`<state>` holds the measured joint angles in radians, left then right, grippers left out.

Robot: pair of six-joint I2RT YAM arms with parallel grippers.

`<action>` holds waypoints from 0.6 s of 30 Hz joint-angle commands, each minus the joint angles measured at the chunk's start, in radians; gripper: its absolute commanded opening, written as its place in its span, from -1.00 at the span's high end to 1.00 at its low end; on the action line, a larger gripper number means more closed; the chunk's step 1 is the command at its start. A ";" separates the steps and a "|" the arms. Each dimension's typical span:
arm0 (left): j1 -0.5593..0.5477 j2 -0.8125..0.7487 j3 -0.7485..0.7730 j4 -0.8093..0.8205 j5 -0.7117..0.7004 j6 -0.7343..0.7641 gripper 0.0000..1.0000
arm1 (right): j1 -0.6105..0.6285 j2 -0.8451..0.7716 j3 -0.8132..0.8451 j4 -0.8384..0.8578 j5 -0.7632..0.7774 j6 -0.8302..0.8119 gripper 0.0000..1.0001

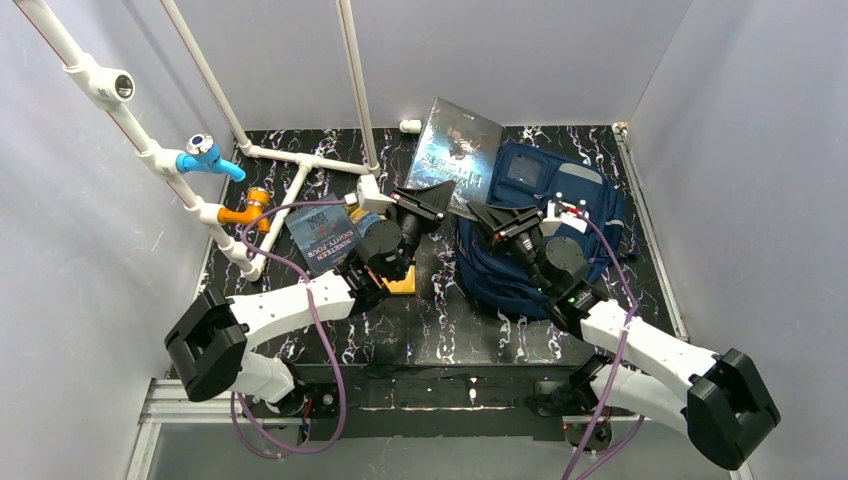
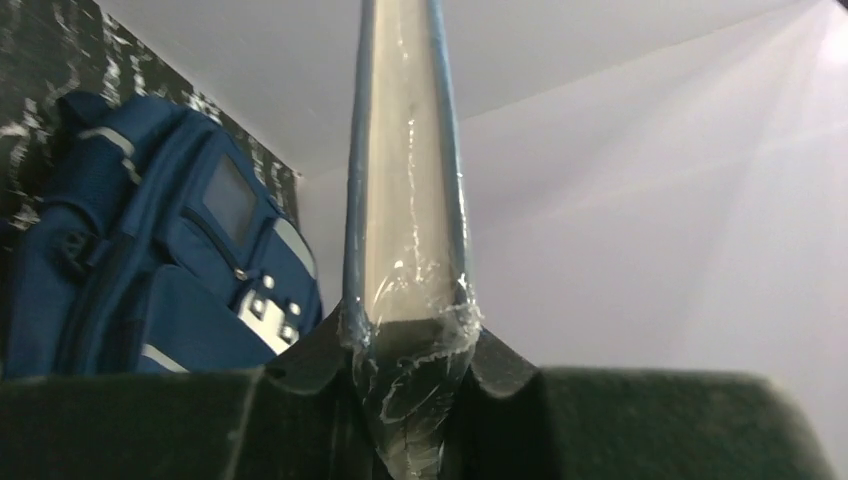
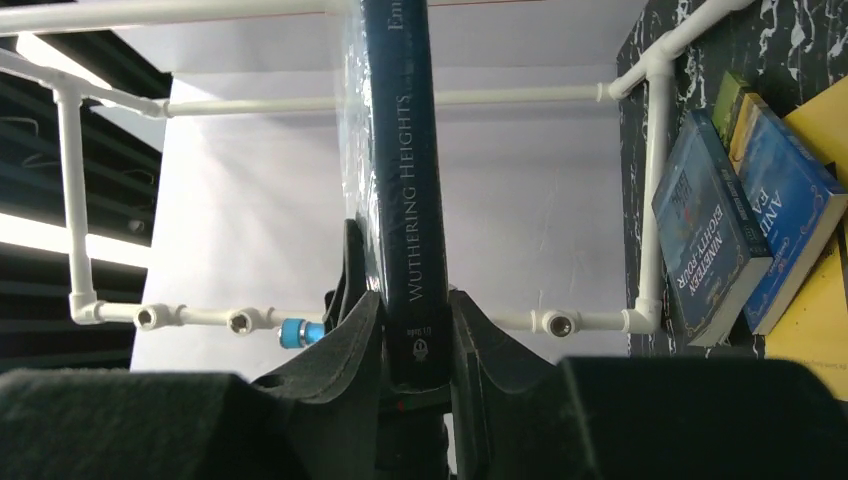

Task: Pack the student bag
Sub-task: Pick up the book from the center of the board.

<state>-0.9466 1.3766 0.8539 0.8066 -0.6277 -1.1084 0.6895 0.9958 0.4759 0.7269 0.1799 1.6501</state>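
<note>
Black table; left pincer tight on book, right pincer opening, student bag beside

Lab booth w/ grey walls, white PVC pipe rig (blue/orange fittings), marbled tabletop.

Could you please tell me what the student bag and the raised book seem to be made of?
The student bag looks like matte woven navy fabric, judging by its soft folds and stitched pockets. The book is paper pages, seemingly under glossy clear plastic wrap: crinkled glints run along its page edge.
</note>
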 commanded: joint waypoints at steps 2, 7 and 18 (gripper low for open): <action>0.054 -0.082 -0.053 0.017 0.033 -0.052 1.00 | 0.004 -0.166 0.055 -0.133 -0.093 -0.263 -0.06; 0.108 -0.230 -0.156 -0.039 0.062 -0.025 1.00 | 0.004 -0.278 0.155 -0.759 -0.066 -0.618 -0.96; 0.146 -0.510 -0.145 -0.542 0.342 0.173 1.00 | 0.004 -0.010 0.584 -1.465 0.167 -1.344 -0.97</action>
<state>-0.7994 0.9791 0.6174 0.3641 -0.4194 -1.0206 0.6914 0.8780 0.9417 -0.5041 0.2394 0.6067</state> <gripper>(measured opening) 0.234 0.983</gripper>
